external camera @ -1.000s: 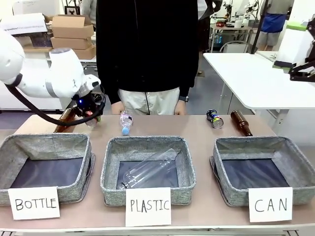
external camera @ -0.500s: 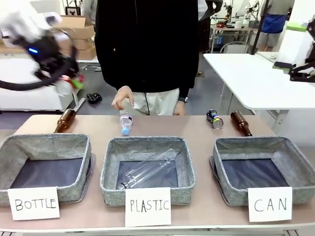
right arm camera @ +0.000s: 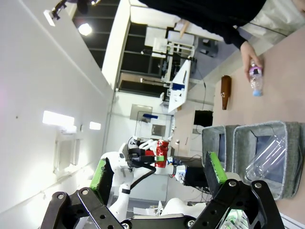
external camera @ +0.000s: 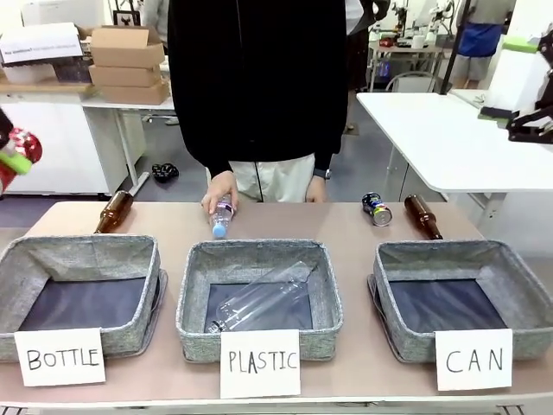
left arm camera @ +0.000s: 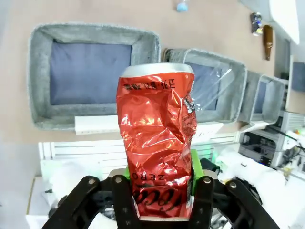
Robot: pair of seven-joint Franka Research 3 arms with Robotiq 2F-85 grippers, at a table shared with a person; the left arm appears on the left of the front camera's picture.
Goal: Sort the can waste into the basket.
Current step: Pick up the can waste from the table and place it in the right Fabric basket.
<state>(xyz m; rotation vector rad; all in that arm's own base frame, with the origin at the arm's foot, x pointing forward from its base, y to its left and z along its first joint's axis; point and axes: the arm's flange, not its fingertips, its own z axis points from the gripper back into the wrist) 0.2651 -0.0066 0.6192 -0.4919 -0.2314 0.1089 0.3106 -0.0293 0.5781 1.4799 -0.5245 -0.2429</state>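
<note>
Red crushed can sits upright, clamped between the green pads of the left claw. It is held up in the air past the table's left end, well apart from the CAN basket at the right end. Dark can lies on the tabletop behind that basket, just beside a brown bottle. Right claw is spread wide with nothing in it. Person's hand rests on a small plastic bottle at the far edge.
</note>
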